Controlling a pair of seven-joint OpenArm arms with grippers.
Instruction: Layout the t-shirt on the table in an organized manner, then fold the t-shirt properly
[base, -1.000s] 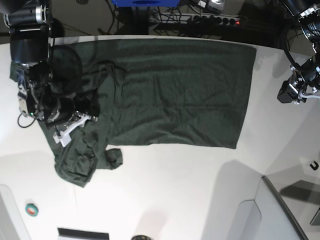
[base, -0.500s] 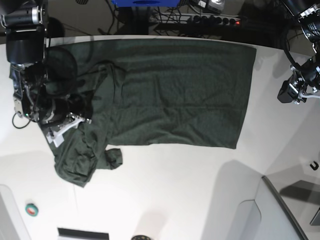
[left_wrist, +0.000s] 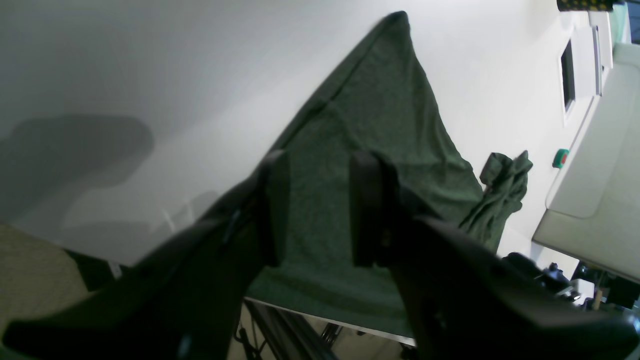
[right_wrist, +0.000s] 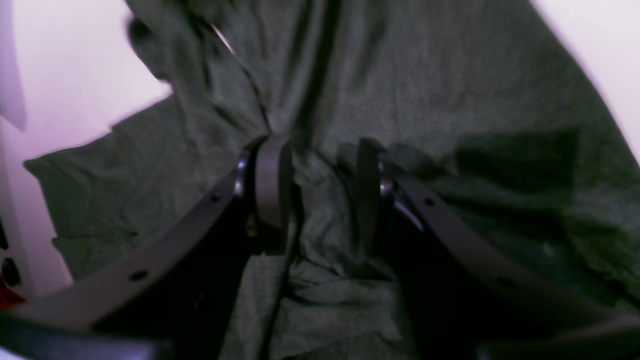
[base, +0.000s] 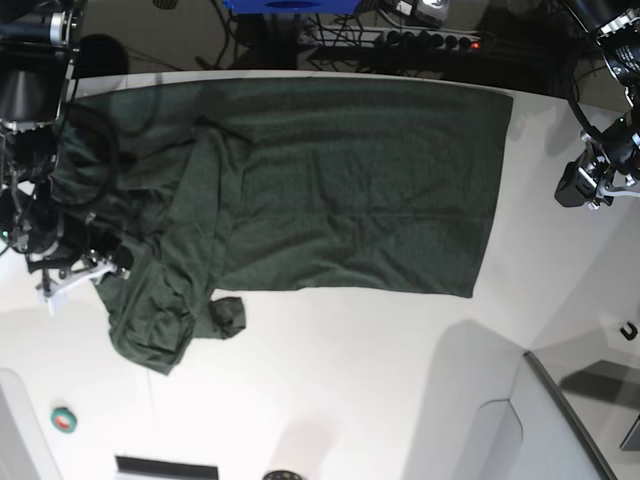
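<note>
My right wrist view is blurred, so the weave and smaller creases of the t-shirt (right_wrist: 450, 90) cannot be read. Shadow swallows the cloth bunched between the fingers of my right end effector (right_wrist: 317, 200), and I cannot tell whether they press it or only straddle it. In the base view that end effector (base: 70, 275) sits at the left edge, its fingertips too small and dark to make out. My left end effector (base: 600, 190) is a small dark shape there too, with the arm cut off by the right edge. The surface (base: 400, 350) runs past the bottom edge. From my left wrist, my own fingers (left_wrist: 272, 205) hide part of the shirt.
</note>
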